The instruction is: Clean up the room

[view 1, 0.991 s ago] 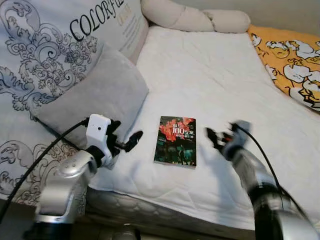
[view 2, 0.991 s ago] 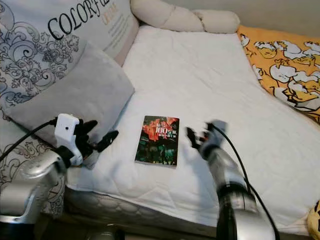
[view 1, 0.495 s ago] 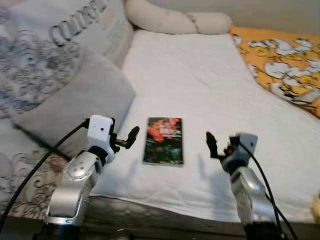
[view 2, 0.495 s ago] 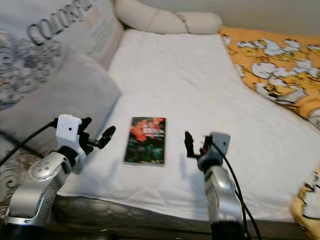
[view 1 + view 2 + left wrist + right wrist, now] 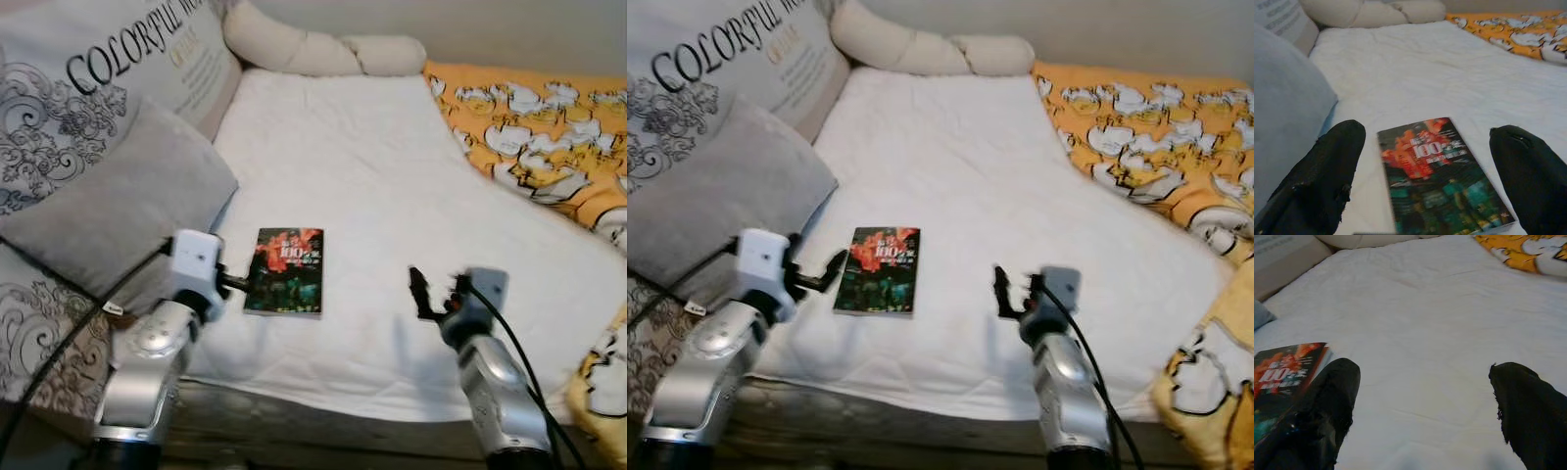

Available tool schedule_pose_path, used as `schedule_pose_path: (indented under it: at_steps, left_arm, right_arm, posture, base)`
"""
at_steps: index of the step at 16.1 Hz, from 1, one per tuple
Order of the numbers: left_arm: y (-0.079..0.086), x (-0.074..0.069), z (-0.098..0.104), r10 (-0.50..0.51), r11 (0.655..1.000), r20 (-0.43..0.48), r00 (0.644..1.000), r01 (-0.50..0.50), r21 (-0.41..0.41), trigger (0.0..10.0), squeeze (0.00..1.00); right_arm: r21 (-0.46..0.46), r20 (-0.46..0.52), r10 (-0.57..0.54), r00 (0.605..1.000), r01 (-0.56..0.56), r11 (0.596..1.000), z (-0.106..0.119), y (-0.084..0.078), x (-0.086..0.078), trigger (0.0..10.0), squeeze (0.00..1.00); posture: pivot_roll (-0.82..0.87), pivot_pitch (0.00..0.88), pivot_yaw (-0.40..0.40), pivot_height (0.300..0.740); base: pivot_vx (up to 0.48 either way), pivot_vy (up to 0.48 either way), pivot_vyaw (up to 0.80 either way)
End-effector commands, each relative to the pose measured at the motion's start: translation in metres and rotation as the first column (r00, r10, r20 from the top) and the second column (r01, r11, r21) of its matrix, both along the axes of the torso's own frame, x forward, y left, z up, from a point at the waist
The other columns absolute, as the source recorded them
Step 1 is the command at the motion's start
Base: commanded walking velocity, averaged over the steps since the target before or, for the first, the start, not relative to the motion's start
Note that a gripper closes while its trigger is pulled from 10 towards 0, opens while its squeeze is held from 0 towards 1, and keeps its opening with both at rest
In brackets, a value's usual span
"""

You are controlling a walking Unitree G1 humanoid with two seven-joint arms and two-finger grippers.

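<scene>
A paperback book (image 5: 284, 270) with a dark red and green cover lies flat on the white bed sheet (image 5: 372, 157), near the front edge. My left gripper (image 5: 238, 285) is open, well above the sheet right at the book's left edge. In the left wrist view the book (image 5: 1442, 171) lies between and just beyond the two spread black fingers (image 5: 1327, 176). My right gripper (image 5: 427, 290) is open, a hand's width to the right of the book, holding nothing. The right wrist view has the book's corner (image 5: 1283, 367) beside one finger (image 5: 1327, 406).
A grey pillow (image 5: 118, 201) leans just left of the book, with a large printed cushion (image 5: 78, 69) behind it. A beige bolster (image 5: 313, 49) lies along the far end. An orange cartoon-print blanket (image 5: 529, 117) covers the right side. The mattress edge (image 5: 323, 416) runs just below both arms.
The camera has shifted, so the whole scene sits further left. My left gripper has closed in on the book's left edge. The right gripper now stands further from the book.
</scene>
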State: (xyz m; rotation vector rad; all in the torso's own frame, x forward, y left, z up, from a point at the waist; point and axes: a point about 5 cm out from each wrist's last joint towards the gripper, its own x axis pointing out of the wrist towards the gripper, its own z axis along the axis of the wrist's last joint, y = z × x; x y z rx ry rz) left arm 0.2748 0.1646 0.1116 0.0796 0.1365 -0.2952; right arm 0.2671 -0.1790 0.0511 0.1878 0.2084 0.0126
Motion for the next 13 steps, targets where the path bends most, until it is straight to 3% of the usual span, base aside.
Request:
schedule_pose_path:
  at_steps: [1, 13]
  left_arm:
    - [0.0051, 0.0033, 0.0008, 0.026, 0.999, 0.008, 1.000, -0.026, 0.020, 10.0, 0.00]
    - [0.0063, 0.0129, 0.0041, 0.037, 0.996, 0.058, 0.998, -0.042, 0.084, 10.0, 0.00]
  right_arm:
    - [0.007, 0.028, 0.001, 1.000, -0.002, 1.000, 0.0089, 0.0037, 0.0051, 10.0, 1.00]
    - [0.023, -0.003, -0.007, 1.000, 0.007, 1.000, 0.0022, 0.0105, -0.0002, 10.0, 1.00]
  posture:
    - [0.06, 0.000, -0.044, 0.740]
    - [0.08, 0.000, -0.064, 0.740]
  base:
    - [0.000, -0.322, 0.00]
    - [0.000, -0.323, 0.00]
